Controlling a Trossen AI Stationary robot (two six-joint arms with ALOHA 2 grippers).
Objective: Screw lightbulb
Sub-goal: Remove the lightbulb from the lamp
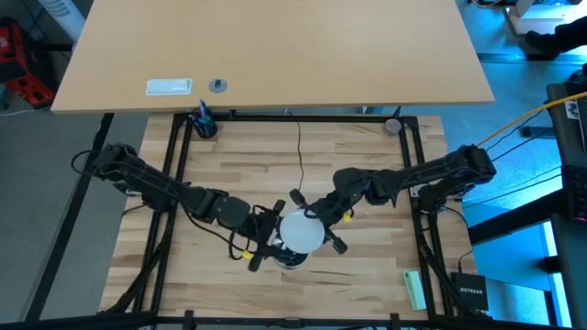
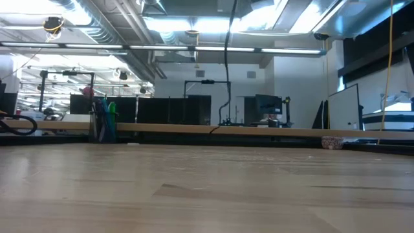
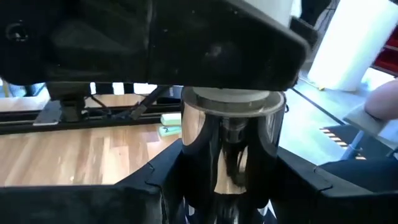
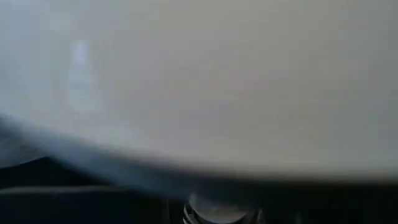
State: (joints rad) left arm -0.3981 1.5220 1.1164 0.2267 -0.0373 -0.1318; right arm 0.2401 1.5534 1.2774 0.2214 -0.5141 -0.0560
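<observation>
The white frosted lightbulb (image 1: 301, 231) sits above the round silver socket (image 3: 233, 146) near the table's front middle. Its globe fills the right wrist view (image 4: 199, 81), with the grey screw base (image 4: 217, 211) below it. In the left wrist view the bulb's white neck (image 3: 233, 96) sits on top of the socket. My left gripper (image 1: 268, 243) comes from the left and is shut on the socket. My right gripper (image 1: 316, 222) comes from the right and is shut on the bulb's base. The low view shows neither arm. My left gripper holds the silver socket by its round side wall (image 3: 193, 134), pinched between its two fingers (image 3: 155, 180). The fingers come level, slanting from the table's left. The socket stands upright with its open end up, under the bulb. My right gripper holds the bulb by its base, one finger (image 1: 295, 198) on the far side and one finger (image 1: 336, 244) on the near side. It comes slanting from the table's right. The bulb stands base down on the socket; the gripper body hides the contact.
A thin black cord (image 1: 299, 151) runs from the table's far edge toward the socket. A green block (image 1: 415, 289) and a black box (image 1: 472, 291) lie at the front right. A pen cup stands at the far left corner and a small round container at the far right.
</observation>
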